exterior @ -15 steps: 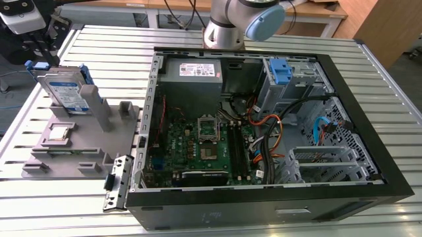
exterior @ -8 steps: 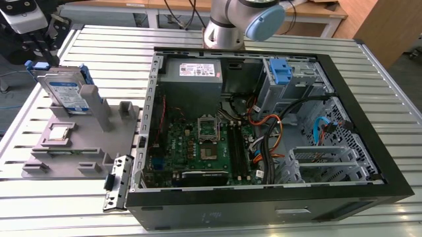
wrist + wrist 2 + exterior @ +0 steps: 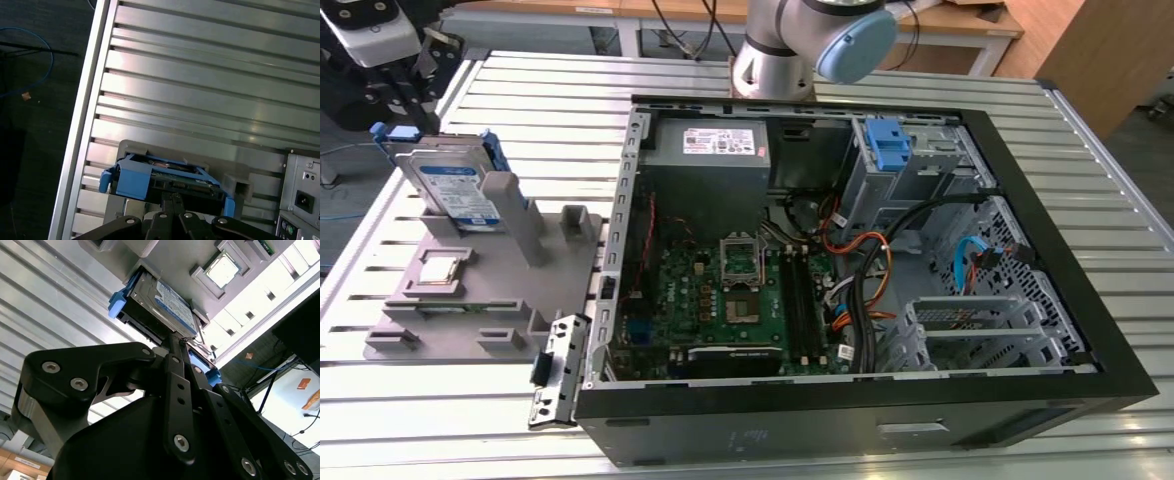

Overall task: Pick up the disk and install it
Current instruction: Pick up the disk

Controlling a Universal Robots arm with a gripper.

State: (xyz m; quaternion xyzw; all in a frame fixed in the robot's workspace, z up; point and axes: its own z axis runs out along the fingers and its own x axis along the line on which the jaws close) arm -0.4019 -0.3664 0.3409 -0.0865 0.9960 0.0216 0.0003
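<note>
Gripper and disk at the pick-up stand. My gripper (image 3: 176, 347) has its fingertips drawn together with nothing between them, poised just beside the upper edge of the disk (image 3: 165, 305). The disk stands on edge in a slot of the grey stand (image 3: 494, 300), its blue rails on either side, on the slatted table (image 3: 560, 90) at the exterior view's left. Well apart lies the open computer case (image 3: 854, 420). By my judgement the pick-up is in hand, with no grasp made yet. A grasp would call for the fingers to part, straddle the edge squarely and clamp.
</note>
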